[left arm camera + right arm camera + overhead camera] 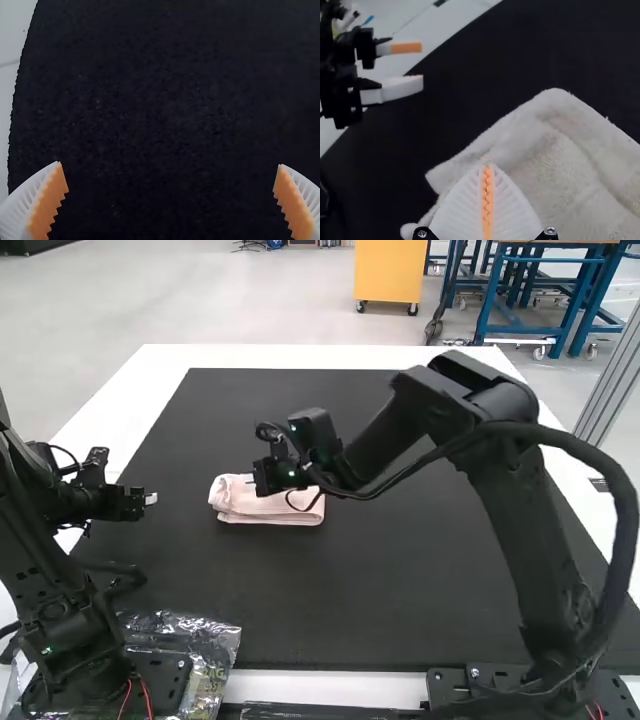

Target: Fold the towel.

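Observation:
The pale pink towel (262,506) lies folded into a small, thick rectangle, its layers showing along the near side. Over its left part is my right gripper (262,478), partly hiding it. In the right wrist view the right gripper (487,169) is shut, pads meeting, with its tips above the towel (570,160) near a corner; no cloth is visible between the pads. My left gripper (150,500) is left of the towel, apart from it. In the left wrist view the left gripper (171,167) stands open above the dark mat.
A black mat (400,580) covers most of the white table (270,355). Crumpled clear plastic packaging (215,640) lies by the left arm's base. The right arm reaches across the mat's right half.

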